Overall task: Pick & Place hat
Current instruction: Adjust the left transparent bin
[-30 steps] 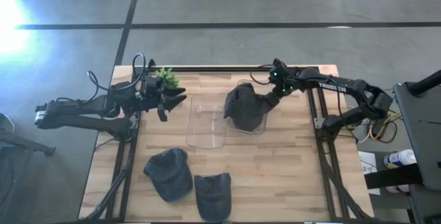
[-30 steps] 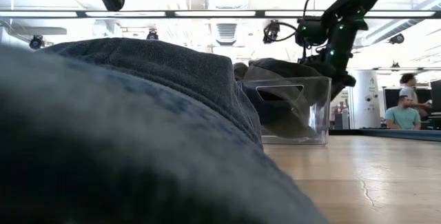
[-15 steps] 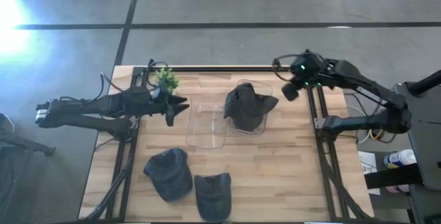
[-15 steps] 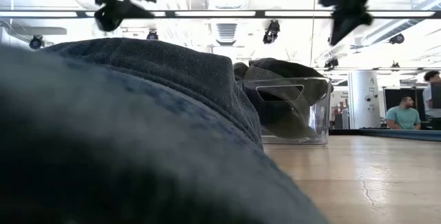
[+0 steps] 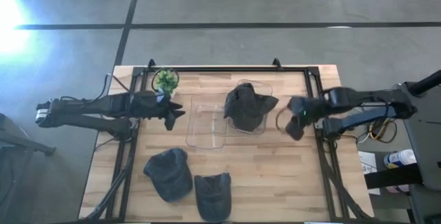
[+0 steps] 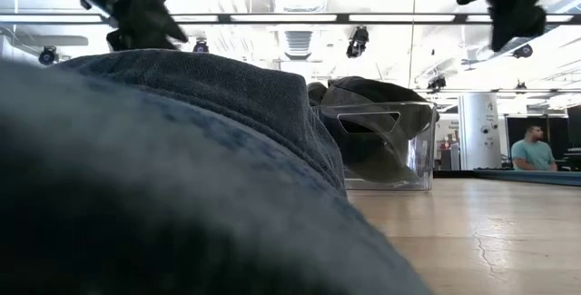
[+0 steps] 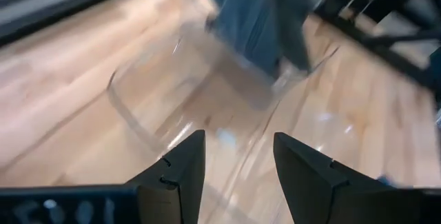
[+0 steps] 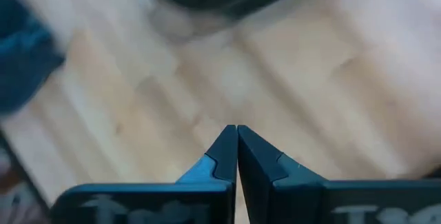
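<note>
One hat sits in its clear box. Two hats wait on the bench. The left end effector is open, the right end effector closed, empty.

Bright overhead light glares off the floor at left; both wrist views are motion-blurred.

The hat has been let go in the clear box. The right gripper is being moved toward the table's front edge, fingers closed. The left gripper is being moved toward the empty box.
</note>
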{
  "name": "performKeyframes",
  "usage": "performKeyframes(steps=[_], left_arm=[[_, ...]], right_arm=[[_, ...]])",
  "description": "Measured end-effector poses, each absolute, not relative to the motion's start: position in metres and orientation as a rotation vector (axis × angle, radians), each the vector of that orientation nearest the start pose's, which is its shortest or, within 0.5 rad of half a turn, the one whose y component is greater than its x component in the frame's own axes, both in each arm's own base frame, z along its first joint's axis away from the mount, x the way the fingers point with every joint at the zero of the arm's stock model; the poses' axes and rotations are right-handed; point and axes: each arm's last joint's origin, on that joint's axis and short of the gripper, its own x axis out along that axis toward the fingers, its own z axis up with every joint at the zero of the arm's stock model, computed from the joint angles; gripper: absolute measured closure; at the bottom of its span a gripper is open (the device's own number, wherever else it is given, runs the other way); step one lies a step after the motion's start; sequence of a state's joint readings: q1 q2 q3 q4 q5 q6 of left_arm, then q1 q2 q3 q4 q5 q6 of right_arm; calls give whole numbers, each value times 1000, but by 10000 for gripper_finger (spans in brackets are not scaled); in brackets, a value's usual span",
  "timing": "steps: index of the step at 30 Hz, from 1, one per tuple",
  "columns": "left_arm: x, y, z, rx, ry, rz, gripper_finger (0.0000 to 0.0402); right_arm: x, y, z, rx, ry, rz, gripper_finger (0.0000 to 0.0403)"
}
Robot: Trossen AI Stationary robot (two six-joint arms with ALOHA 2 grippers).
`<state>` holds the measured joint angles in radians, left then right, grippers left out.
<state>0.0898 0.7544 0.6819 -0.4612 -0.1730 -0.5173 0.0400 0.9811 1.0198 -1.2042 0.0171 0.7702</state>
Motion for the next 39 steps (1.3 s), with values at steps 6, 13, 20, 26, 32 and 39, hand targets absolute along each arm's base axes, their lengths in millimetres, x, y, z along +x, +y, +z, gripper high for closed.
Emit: performKeyframes(steps=[6,13,20,26,32,39], left_arm=[[148,18,263,-505,625,436,236],[150,17,239,-511,741,433,236],[155,17,212,-509,861,419,236],[160,15,186,-526,897,363,236],[173,16,171,-516,898,329,236],[194,18,163,-472,861,295,236]], right_arm=[[167,46,292,635,1192,-357,395],[188,64,297,682,1141,-300,394],[204,83,282,678,1191,-257,394],[206,95,272,672,1258,-247,394],[204,95,277,705,1225,-267,394],[200,92,284,725,1182,-273,394]])
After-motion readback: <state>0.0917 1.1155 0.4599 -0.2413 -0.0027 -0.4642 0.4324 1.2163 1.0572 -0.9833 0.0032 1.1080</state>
